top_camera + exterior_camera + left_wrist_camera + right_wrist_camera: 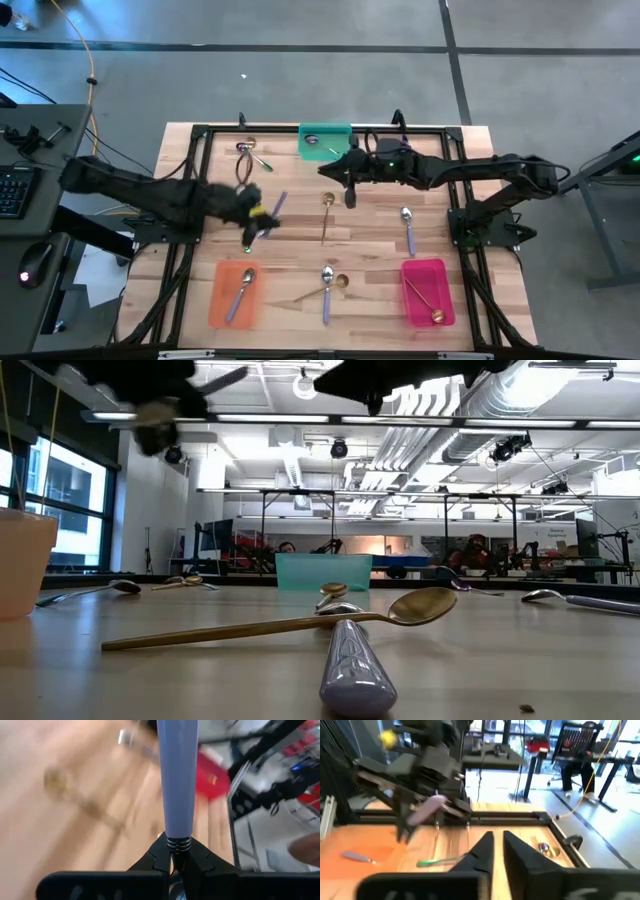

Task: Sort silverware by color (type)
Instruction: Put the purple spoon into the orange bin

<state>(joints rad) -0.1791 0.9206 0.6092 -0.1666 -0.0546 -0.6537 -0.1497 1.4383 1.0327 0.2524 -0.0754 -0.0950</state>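
**Lavender-handled spoon clamped above the table's left half**

Over the left-centre of the wooden table [300,255], the left gripper [258,215] is seen raised, its fingers closed tight on a lavender-handled spoon [177,775]; in the left wrist view the handle stands straight out from between the pinched fingertips [161,855]. The right gripper [349,190] is held over the far middle of the table, just in front of the green tray [325,141], with its fingers narrowly parted and nothing between them.

No brand, label or legible writing can be made out on any object.

The remaining silverware is spread about. A lavender-handled spoon is laid in the orange tray [236,293], and a gold spoon [428,302] in the pink tray [429,291]. An iridescent spoon [252,154] is seen near the far-left edge, with one more piece lying in the green tray. On the bare wood, a gold spoon [326,215] lies at the centre, a silver-bowled spoon [408,228] to its right, and near the front edge a gold spoon [290,622] and a lavender-handled one [352,665] lie crossed, filling the foreground of the low view.

A keyboard [14,190] and mouse [33,262] are set on a side desk at the left. A seated person [575,767] is visible in the room beyond.
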